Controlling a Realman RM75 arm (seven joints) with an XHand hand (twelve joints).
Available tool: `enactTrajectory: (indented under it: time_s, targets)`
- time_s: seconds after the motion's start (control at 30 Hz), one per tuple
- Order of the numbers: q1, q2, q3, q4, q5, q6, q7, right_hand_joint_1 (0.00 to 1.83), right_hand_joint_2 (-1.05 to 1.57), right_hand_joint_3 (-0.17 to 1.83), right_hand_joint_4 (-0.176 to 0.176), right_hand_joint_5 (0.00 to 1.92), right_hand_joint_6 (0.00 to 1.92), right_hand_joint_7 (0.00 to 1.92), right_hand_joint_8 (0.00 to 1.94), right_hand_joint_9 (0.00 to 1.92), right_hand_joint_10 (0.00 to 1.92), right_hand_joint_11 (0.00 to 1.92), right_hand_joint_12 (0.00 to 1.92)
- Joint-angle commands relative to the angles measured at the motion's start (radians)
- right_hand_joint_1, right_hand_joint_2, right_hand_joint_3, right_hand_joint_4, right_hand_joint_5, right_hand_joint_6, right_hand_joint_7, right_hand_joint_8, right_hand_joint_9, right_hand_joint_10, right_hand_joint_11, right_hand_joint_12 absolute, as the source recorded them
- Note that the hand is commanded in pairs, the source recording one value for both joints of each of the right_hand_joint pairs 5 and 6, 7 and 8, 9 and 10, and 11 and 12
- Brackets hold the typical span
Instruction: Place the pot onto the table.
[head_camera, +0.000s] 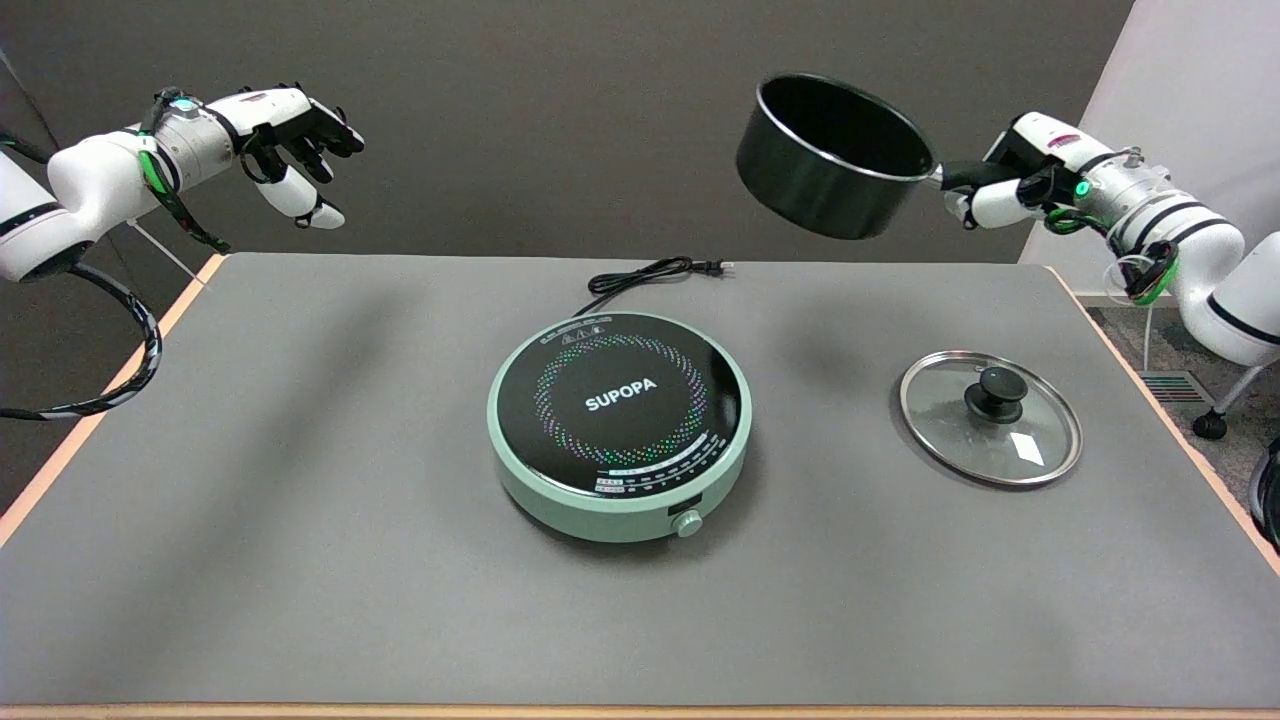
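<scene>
- The right hand (1010, 190) is reaching in from the picture's 2 o'clock corner, its fingers wrapped around the dark handle of the pot (835, 160); the hand is clamped on that handle, not spread.
- The pot is hanging in the air, well above the table (300, 500), at about 1 o'clock from the table's centre. It is tilting, its open mouth facing up and toward the camera, so the dark inside and the bright rim are showing.
- The handle is pointing toward 3 o'clock, straight into the hand.
- Below the pot, toward 5 o'clock from it, a glass lid (990, 417) with a black knob is lying flat on the table, apart from the pot.
- At 9 o'clock from the lid, a round green induction cooker (620, 425) is sitting at the table's centre, its black top showing coloured dots and the word SUPOPA, a knob on its near side.
- At 12 o'clock from the cooker, its black power cord (650, 272) is lying coiled on the table, the plug end pointing to 3 o'clock.
</scene>
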Motion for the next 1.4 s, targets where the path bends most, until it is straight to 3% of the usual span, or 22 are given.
enactTrajectory:
  time_s: [0.03,0.13,0.17,0.43,1.4]
  targets:
    - [0.193,-0.029,-0.137,-0.279,-0.016,0.029,-0.029,1.02,1.13,0.65,-0.095,1.70,1.70,1.70,1.70,1.70,1.70,1.70,1.70]
    - [0.281,-0.021,-0.269,-0.279,0.083,0.027,-0.095,1.02,1.13,0.65,-0.095,1.70,1.70,1.70,1.70,1.70,1.70,1.70,1.70]
    - [0.262,-0.053,-0.197,-0.378,-0.016,0.029,-0.029,1.02,1.13,0.65,-0.095,1.70,1.70,1.70,1.70,1.70,1.70,1.70,1.70]
    - [0.315,-0.088,-0.242,-0.504,-0.019,0.029,-0.034,1.02,1.13,0.65,-0.093,1.71,1.71,1.71,1.71,1.71,1.71,1.71,1.71]
    - [0.213,-0.092,-0.305,-0.411,-0.077,0.088,-0.036,1.03,1.13,0.65,-0.086,1.74,1.74,1.74,1.74,1.74,1.74,1.74,1.74]
